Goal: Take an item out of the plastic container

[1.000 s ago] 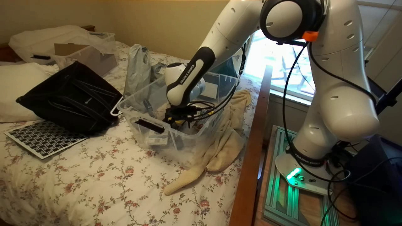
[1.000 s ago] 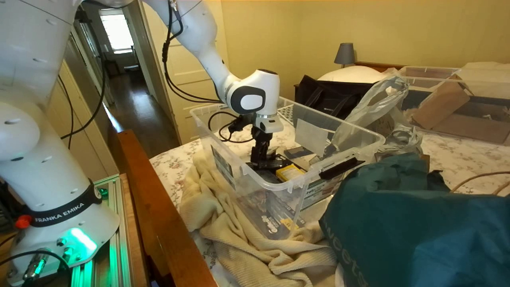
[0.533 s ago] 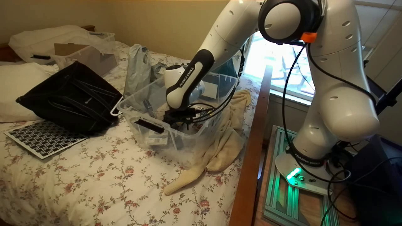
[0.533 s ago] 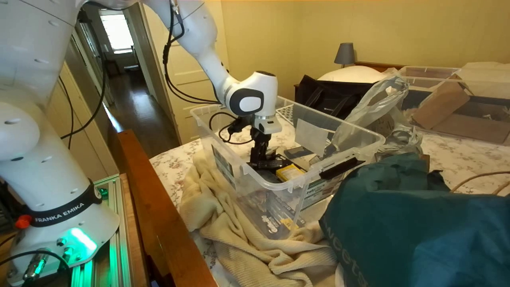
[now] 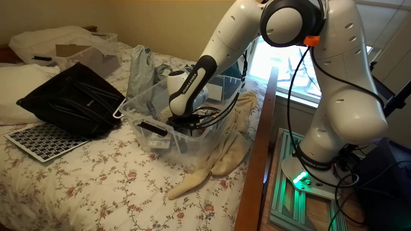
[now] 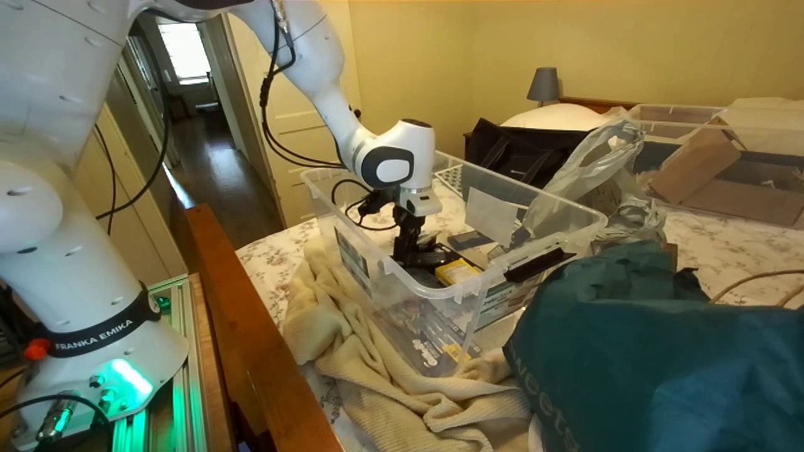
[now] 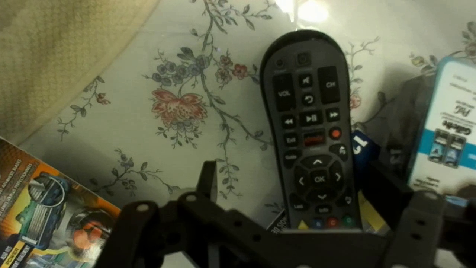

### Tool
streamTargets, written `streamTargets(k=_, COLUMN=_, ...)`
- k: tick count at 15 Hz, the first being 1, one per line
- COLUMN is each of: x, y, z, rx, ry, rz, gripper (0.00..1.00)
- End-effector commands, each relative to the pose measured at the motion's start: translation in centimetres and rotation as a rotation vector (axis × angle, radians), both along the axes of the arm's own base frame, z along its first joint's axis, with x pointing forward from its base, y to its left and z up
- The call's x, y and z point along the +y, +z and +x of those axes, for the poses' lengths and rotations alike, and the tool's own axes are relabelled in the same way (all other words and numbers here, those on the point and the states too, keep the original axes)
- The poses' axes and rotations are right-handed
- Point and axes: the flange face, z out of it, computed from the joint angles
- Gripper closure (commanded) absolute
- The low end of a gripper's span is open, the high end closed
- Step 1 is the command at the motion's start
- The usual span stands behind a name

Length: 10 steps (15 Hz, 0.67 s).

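Elongated dark-grey plastic remote control (image 7: 312, 137) lies face up, apparently inside clear plastic container (image 6: 455, 307). Black fingers (image 7: 205, 182) stand wide apart, holding nothing; in wrist view remote shows between them, off-centre, towards white-and-blue printed pack (image 7: 457, 108). Whether tips are down level with its sides, cannot tell. Should handle light, stiff, smooth enough to slip, not fragile. Best hold: squarely across long side edges, where body narrows below rounded end; off-centre pinch could swivel it.

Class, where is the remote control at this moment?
In the wrist view, the remote control shows right of centre, framed by the open end effector, with the white-and-blue Gillette package to its right.
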Motion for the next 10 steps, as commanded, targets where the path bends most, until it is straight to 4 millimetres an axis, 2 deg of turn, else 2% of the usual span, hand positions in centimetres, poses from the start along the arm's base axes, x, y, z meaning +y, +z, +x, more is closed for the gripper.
streamTargets(k=1, x=0.28, y=-0.86, z=0.41, rx=-0.011, ry=0.014, rz=0.004, gripper=0.0)
streamTargets(k=3, x=0.3, y=-1.03, z=0.45, rx=-0.014, ry=0.014, rz=0.004, gripper=0.0)
streamTargets(k=4, x=0.32, y=-1.07, z=0.48, rx=-0.016, ry=0.015, rz=0.002, gripper=0.19)
streamTargets(k=5, x=0.34, y=-1.07, z=0.52, rx=-0.018, ry=0.015, rz=0.002, gripper=0.28)
streamTargets(k=10, x=0.53, y=-1.04, z=0.68, rx=-0.028, ry=0.015, rz=0.004, gripper=0.64)
